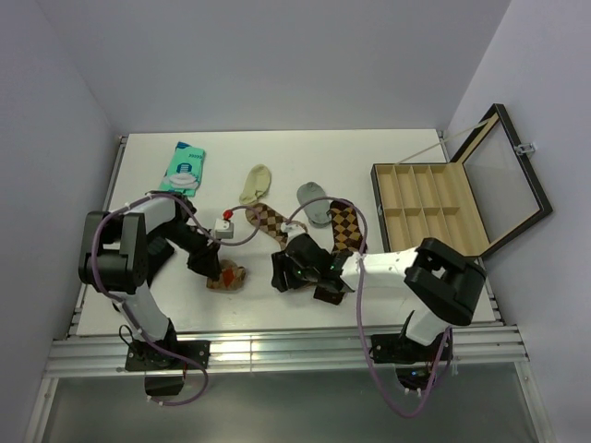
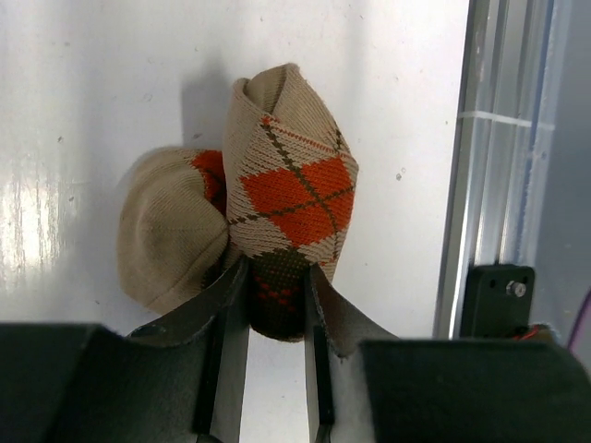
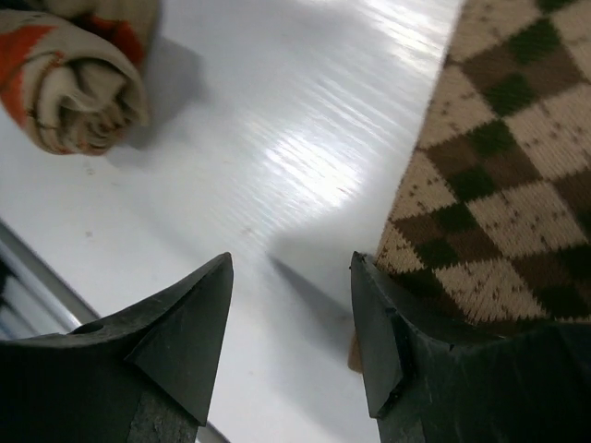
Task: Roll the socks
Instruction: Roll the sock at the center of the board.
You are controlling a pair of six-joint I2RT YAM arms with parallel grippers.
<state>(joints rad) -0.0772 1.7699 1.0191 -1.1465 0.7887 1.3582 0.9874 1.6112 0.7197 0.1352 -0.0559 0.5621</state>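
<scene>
The sock with red-orange diamonds [image 2: 291,198] lies rolled into a bundle near the table's front edge, and also shows in the top view [image 1: 227,276] and the right wrist view [image 3: 74,78]. My left gripper [image 2: 274,309] is shut on its dark cuff end; in the top view the gripper [image 1: 212,268] is at the bundle's left. My right gripper [image 3: 291,272] is open and empty over bare table, with its right finger at the edge of the tan sock with dark brown diamonds [image 3: 499,185]. That sock [image 1: 268,220] lies flat. A darker argyle sock [image 1: 344,226] lies to its right.
A cream sock [image 1: 256,183] and a grey sock [image 1: 314,201] lie further back. A teal package [image 1: 183,166] is at the back left. An open wooden compartment box [image 1: 429,208] stands at the right. A metal rail [image 2: 499,185] runs along the table's front edge.
</scene>
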